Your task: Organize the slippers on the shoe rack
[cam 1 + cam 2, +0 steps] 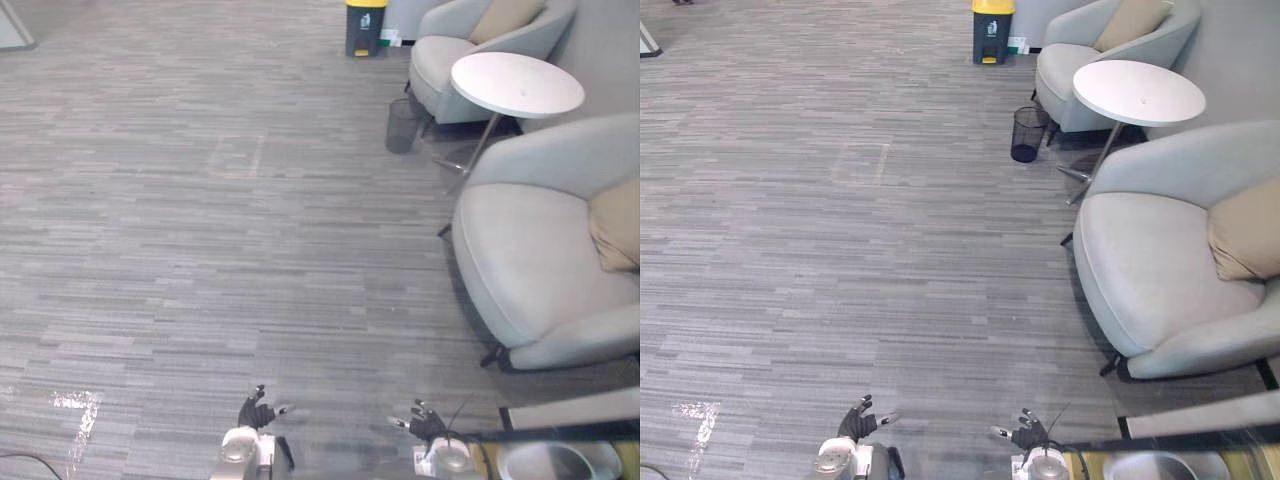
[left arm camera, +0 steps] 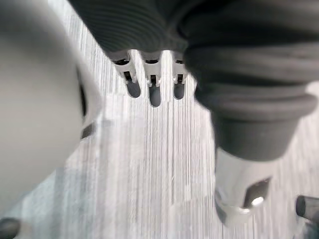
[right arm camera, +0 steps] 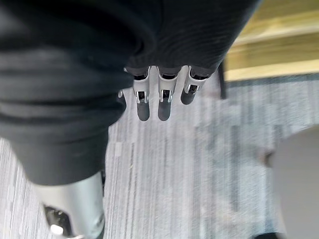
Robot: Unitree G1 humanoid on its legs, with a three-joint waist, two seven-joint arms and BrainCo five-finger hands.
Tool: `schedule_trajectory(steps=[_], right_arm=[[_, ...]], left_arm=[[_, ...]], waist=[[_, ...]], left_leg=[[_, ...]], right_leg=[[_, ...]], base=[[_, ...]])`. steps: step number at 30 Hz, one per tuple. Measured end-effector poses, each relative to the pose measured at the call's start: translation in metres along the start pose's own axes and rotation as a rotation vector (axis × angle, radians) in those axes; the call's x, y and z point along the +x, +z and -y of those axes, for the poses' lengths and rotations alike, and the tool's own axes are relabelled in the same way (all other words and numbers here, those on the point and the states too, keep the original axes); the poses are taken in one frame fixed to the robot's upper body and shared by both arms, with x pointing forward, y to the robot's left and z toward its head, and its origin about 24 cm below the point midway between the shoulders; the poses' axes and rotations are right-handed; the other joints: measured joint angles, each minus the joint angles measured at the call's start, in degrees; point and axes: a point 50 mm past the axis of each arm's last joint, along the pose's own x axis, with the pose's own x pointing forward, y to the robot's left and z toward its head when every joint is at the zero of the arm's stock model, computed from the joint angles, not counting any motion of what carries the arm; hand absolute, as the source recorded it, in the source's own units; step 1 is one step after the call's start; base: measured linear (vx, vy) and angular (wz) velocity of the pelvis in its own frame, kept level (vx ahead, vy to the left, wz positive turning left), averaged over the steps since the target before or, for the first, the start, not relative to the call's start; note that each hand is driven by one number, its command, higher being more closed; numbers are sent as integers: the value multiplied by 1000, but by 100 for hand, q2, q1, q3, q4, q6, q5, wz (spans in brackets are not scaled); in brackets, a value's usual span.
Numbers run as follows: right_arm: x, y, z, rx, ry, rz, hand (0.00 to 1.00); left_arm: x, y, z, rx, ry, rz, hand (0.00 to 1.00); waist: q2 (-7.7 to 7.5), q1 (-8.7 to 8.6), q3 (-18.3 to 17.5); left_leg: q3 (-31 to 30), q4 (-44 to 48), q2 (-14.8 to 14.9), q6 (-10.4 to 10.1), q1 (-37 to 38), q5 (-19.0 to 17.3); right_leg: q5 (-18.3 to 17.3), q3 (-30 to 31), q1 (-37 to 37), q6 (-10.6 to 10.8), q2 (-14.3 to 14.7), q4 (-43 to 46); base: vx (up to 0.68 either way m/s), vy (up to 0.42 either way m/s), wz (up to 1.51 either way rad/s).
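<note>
Down at the left, the left hand (image 1: 256, 411) hangs low over the grey carpet floor (image 1: 200, 250), fingers (image 2: 155, 92) straight and spread, nothing in it. Across to the right hand (image 1: 427, 423): same story, fingers (image 3: 162, 102) relaxed and empty above the carpet. Just beside it there's a wooden ledge (image 3: 279, 45) with a dark edge, and a pale rounded shape (image 1: 545, 462) on it. Slipper on the rack? Can't tell from here. Further back, a yellow-lidded bin (image 1: 366, 27), then a dark mesh wastebasket (image 1: 402, 125), a round white table (image 1: 517, 84), and at the right the near grey armchair (image 1: 530, 250) with its tan cushion (image 1: 618, 225).
</note>
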Motion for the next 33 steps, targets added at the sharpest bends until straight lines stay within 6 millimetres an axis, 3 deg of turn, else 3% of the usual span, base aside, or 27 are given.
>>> schedule_trajectory(steps=[1, 2, 3, 4, 5, 7, 8, 9, 10, 11, 12, 14, 16, 17, 18, 19, 21, 23, 24, 25, 27, 28, 29, 31, 33], right_arm=[[-2, -5, 4, -5, -9, -13, 0], [-1, -6, 3, -2, -8, -20, 0], [-1, -6, -2, -2, 5, -23, 0], [3, 6, -6, -3, 19, 2, 0], [4, 8, -6, -4, 19, 6, 0], [4, 7, -3, -6, 11, 4, 0], [3, 2, -2, -6, 7, -10, 0], [2, 0, -2, -7, 7, -15, 0], [0, -6, 0, -19, 8, -27, 0], [0, -7, 0, -20, 8, -30, 0], [0, 1, 4, -21, 2, 8, 0], [1, 8, 4, -18, 0, 39, 0], [1, 12, 3, -15, 2, 65, 0], [1, 12, 1, -11, 8, 62, 0], [0, 8, -3, -5, 16, 48, 0], [1, 8, -2, -9, 16, 44, 0], [1, 9, -1, -6, 11, 46, 0], [2, 12, 2, -10, 7, 54, 0], [0, 7, 2, -14, 6, 42, 0], [-3, 2, 3, -15, 5, 35, 0], [-4, -1, 1, -22, 13, 25, 0], [-4, -2, -1, -26, 18, 19, 0], [-4, -2, -2, -25, 20, 20, 0], [-4, -4, -2, -25, 22, 10, 0], [-4, -6, -1, -16, 16, -6, 0]], left_arm=[[-1, -4, 3, 16, -11, -9, 0], [0, -2, 2, 24, -11, -3, 0], [5, 6, -1, 34, -3, 11, 0], [6, 9, -6, 47, 8, 15, 0], [6, 7, -8, 51, 12, 9, 0], [3, -7, -8, 53, 11, -43, 0], [1, -11, -8, 53, 12, -55, 0], [0, -15, -9, 55, 13, -70, 0], [-2, -23, -10, 51, 14, -103, 0], [-2, -24, -9, 49, 13, -109, 0], [-3, -26, -9, 47, 13, -120, 0], [-3, -29, -8, 40, 14, -132, 0], [-1, -23, -4, -7, 18, -122, 0], [-1, -23, -2, -11, 15, -119, 0], [-1, -23, -3, -8, 15, -122, 0], [-3, -28, 4, -17, -1, -143, 0], [-6, -32, 13, -34, -21, -151, 0], [-5, -28, 19, -52, -32, -142, 0], [-5, -25, 19, -74, -24, -131, 0], [-5, -23, 15, -97, -5, -114, 0], [-5, -20, 7, -133, 31, -94, 0], [-7, -21, 3, -149, 51, -91, 0], [-7, -20, 2, -151, 53, -84, 0], [-5, -14, 0, -150, 57, -58, 0], [-3, -8, 0, -128, 47, -34, 0]], waist=[[151, 18, -70], [81, 35, -73], [-96, -8, -117], [-105, 36, -119], [-112, 46, -118], [-105, -3, -106], [-135, -28, -91], [-158, -53, -74], [-119, -112, -45], [-91, -139, -29], [-6, -207, -2], [32, -312, 30], [74, -329, 46], [31, -337, 18], [-106, -340, -27], [4, -338, -77], [144, -332, -133], [240, -371, -74], [239, -364, -67], [231, -290, -40], [220, -217, -22], [178, -162, -26], [182, -143, -33], [166, -67, -42], [85, -27, -7]], left_leg=[[-61, -1620, -272, 177, 4, 1064], [-145, -1578, -414, 332, 15, 1150], [-126, -1662, -632, 483, 6, 1113], [-184, -1559, -741, 543, -15, 890], [-186, -1498, -769, 549, 19, 797], [-301, -1475, -965, 592, 475, 401], [-406, -1629, -1083, 526, 866, 251], [-499, -1755, -1177, 507, 1184, 134], [-682, -2008, -1314, 530, 1774, -11], [-741, -2085, -1320, 521, 1924, -35], [-911, -2379, -1303, 507, 2393, -52], [-1157, -2643, -1239, 506, 2831, -54], [-1467, -2951, -1062, 386, 3166, -158], [-1638, -3041, -1009, 181, 3259, -259], [-1817, -3055, -1046, 11, 3367, -381], [-2009, -3069, -863, -69, 3553, -480], [-2052, -2804, -729, -222, 3486, -390], [-2033, -1708, -612, -288, 3170, -366], [-2020, -562, -484, -613, 2772, -172], [-1936, 1104, -168, -1019, 2176, 223], [-1491, 2432, 325, -913, 1675, 189], [-1178, 2824, 599, -741, 1281, 86], [-1090, 2829, 653, -690, 1154, 51], [-771, 2281, 663, -494, 638, -109], [-644, 556, 198, -376, 327, -46]], right_leg=[[-64, -114, 195, 253, 28, 4], [-102, -97, 257, 392, -53, 11], [53, -124, 186, 550, -244, 53], [485, 33, 101, 547, -239, 124], [600, 56, 114, 585, -260, 210], [1322, 236, -93, 890, -353, 1343], [1747, 430, -472, 1036, -386, 2478], [1544, 627, -933, 908, -397, 3688], [1018, 662, -1662, 580, -377, 5019], [899, 655, -1830, 501, -339, 5150], [475, 639, -2316, 348, -142, 5164], [79, 611, -2836, 278, 81, 4637], [-4, 594, -3279, 373, 348, 3247], [207, 618, -3296, 450, 432, 2204], [734, 782, -3319, 414, 411, 1396], [774, 719, -3206, 230, 567, 1500], [409, 513, -3153, 112, 534, 1642], [176, 299, -2753, -4, 523, 1559], [71, 212, -2382, -22, 526, 1382], [-59, 116, -1845, -116, 558, 1097], [-216, 137, -1238, -173, 649, 798], [-294, 175, -820, -154, 642, 531], [-313, 198, -700, -136, 622, 427], [-371, 300, -300, -39, 434, 56], [-377, 346, 40, -30, 57, -134]], base=[[611, 206, 49], [734, 219, 68], [450, 115, 59], [680, 184, 54], [458, 142, 29], [603, 211, 38], [701, 226, 48], [666, 172, 55], [531, 100, 46], [532, 60, 48], [430, 13, 40], [572, -89, 73], [559, -179, 91], [403, -192, 88], [542, -251, 78], [559, -233, 51], [582, -223, 42], [627, -230, 56], [543, -167, 52], [515, -118, 33], [494, -65, -3], [472, -1, -11], [545, 43, -17], [465, 103, -25], [541, 205, -15]])
